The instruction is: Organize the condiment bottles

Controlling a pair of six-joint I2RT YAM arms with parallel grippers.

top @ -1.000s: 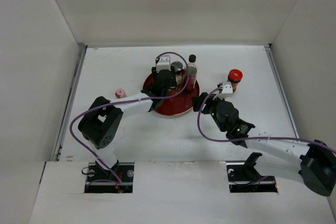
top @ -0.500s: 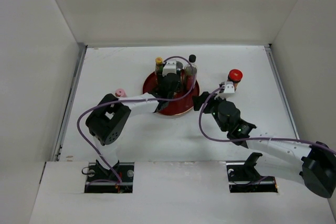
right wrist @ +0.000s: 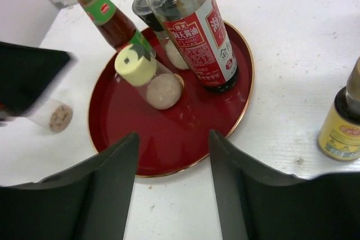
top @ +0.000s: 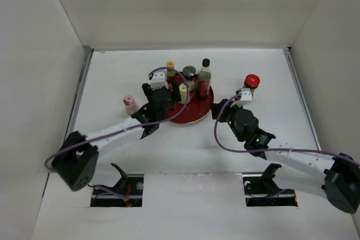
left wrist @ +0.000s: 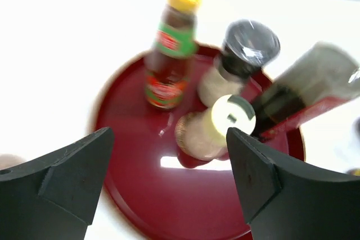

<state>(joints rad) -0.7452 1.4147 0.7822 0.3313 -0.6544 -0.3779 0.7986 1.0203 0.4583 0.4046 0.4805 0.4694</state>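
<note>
- Left claw (left wrist: 169, 144): jaws wide, empty, at left edge of round red tray (right wrist: 112, 122).
- Right claw (right wrist: 173, 139): jaws apart, empty, right of tray.
- On tray: yellow-capped sauce bottle (right wrist: 104, 15), grey-lidded jar (left wrist: 242, 54), tall clear black-capped bottle (right wrist: 197, 32), cream-topped shaker (right wrist: 147, 77).
- On white desk (top: 264, 66): pink-topped shaker (top: 130, 104) left of tray, red-capped jar (top: 251, 84) right.

sauce bottles (top: 204, 81) 2 | jars (top: 251, 84) 2 | shakers (top: 130, 104) 2 | red tray (top: 197, 112) 1

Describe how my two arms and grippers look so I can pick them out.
Both the left arm and right arm have white links with bulky black joints, each trailed by a loose purple cable. A small green light glows on the right arm. The left gripper and right gripper have plain matte black wedge-shaped fingers.
</note>
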